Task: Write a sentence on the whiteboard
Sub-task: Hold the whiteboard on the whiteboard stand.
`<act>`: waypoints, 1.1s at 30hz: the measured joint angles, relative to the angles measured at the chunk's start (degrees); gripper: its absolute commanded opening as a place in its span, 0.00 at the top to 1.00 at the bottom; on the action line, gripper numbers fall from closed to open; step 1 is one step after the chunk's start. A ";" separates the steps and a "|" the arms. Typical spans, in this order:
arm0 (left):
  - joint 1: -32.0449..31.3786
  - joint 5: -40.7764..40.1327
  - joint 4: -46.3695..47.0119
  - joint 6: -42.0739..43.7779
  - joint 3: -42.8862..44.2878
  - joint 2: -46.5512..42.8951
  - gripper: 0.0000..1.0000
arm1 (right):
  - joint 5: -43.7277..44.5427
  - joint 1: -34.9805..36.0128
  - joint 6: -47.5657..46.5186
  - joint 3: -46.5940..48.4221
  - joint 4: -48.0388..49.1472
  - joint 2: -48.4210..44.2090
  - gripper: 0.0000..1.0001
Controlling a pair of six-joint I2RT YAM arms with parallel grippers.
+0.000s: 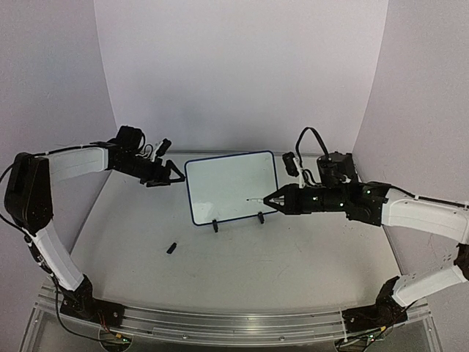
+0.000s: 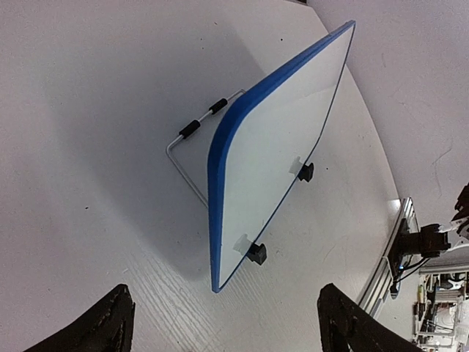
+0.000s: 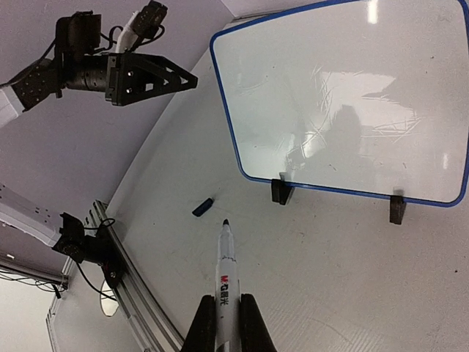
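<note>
The whiteboard [image 1: 233, 187] stands upright on two black clip feet, blue-framed, its face blank white with only faint smears; no sentence shows on it. My left gripper [image 1: 176, 174] hangs open just off the board's left edge, touching nothing. In the left wrist view the whiteboard [image 2: 278, 147] is seen at a slant, ahead of the spread fingers [image 2: 102, 326]. My right gripper [image 1: 270, 198] is shut on a white marker [image 3: 226, 271], uncapped, tip out. It hovers in front of the board's lower right part; whether the tip touches the face I cannot tell.
The marker's dark cap [image 1: 171, 248] lies on the table left of centre, in front of the board, and the cap [image 3: 203, 207] shows again in the right wrist view. A wire stand [image 2: 192, 147] props the board from behind. The aluminium rail [image 1: 220, 323] runs along the near edge.
</note>
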 measured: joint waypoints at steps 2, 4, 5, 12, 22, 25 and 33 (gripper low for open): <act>-0.09 1.67 -0.22 0.74 1.12 2.01 0.19 | 0.26 0.53 0.19 0.50 1.34 1.42 1.00; -0.20 2.20 -0.18 1.69 2.89 3.62 0.20 | 0.35 0.79 0.43 1.11 2.40 2.55 1.00; -0.27 2.38 0.05 2.23 3.84 4.40 0.20 | 0.41 0.85 0.51 1.50 2.98 3.13 1.00; -0.29 3.26 0.50 5.25 8.58 9.48 0.24 | 0.52 0.86 1.06 2.21 6.06 4.23 1.00; -0.27 8.73 1.03 9.70 9.30 12.51 0.50 | 0.53 0.86 0.97 4.38 7.67 6.60 1.00; -0.27 9.44 1.09 10.91 9.72 12.51 0.56 | 0.88 0.86 0.77 6.03 7.86 9.06 1.00; -0.27 10.45 1.07 12.82 9.80 12.57 0.65 | 1.30 0.86 -0.64 12.43 8.09 15.79 1.00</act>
